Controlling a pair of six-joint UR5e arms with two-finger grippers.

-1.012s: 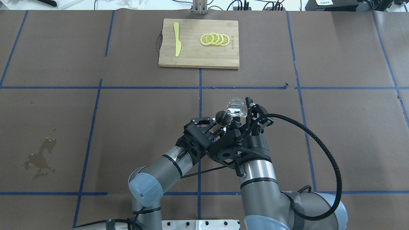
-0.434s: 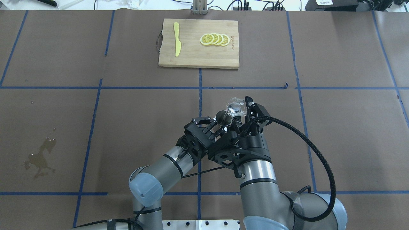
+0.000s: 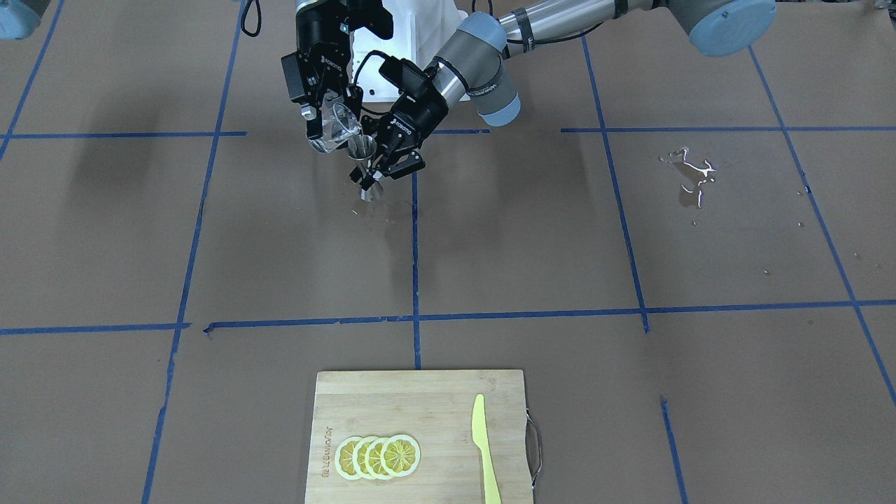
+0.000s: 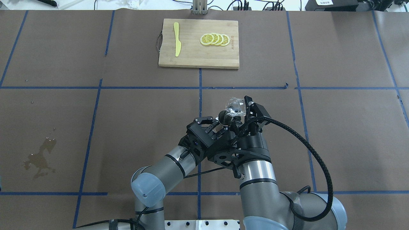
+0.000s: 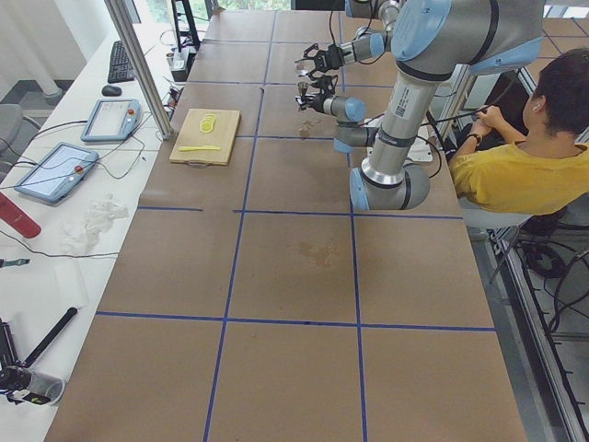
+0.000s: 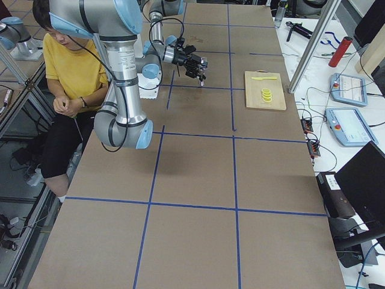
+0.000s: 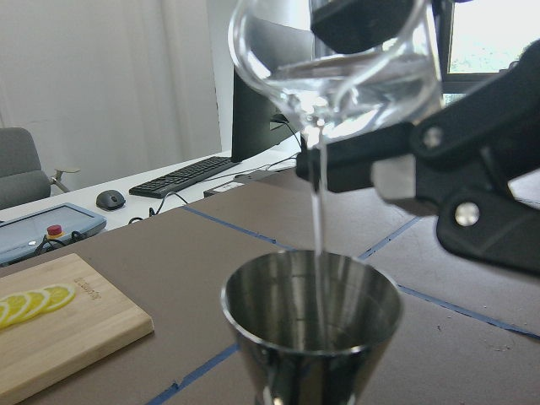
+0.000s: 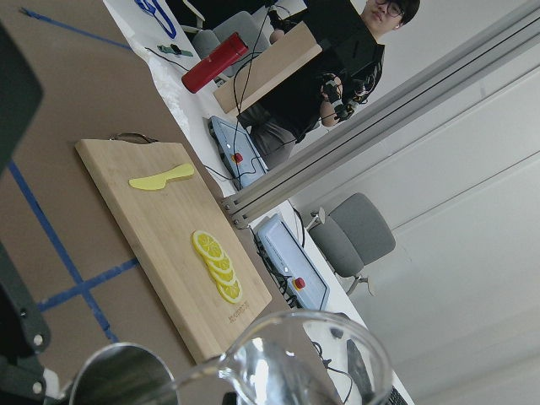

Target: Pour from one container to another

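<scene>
Comparing the overhead with a second ago: the cup (image 4: pixel 235 107) has tipped further and its lip now overlaps the jigger (image 4: pixel 223 115) mouth, so the pour looks under way, not finished. Right fingers (image 4: pixel 248 107) are clamped on the cup's body with the wrist rolled inward. Left fingers (image 4: pixel 209 123) pinch the jigger, forearm angling in from lower left.

Front view: both seem held above the desk (image 3: pixel 560 245), jigger upright, cup tilted just over it.

Left wrist: a thin stream (image 7: pixel 318 202) (clear, water-like) drops from the lip into the jigger bowl. Some liquid is left in the cup.

Right wrist: cup rim and jigger mouth sit close together, board (image 8: pixel 160 228) beyond.

Side views: too small to judge either grip.
</scene>
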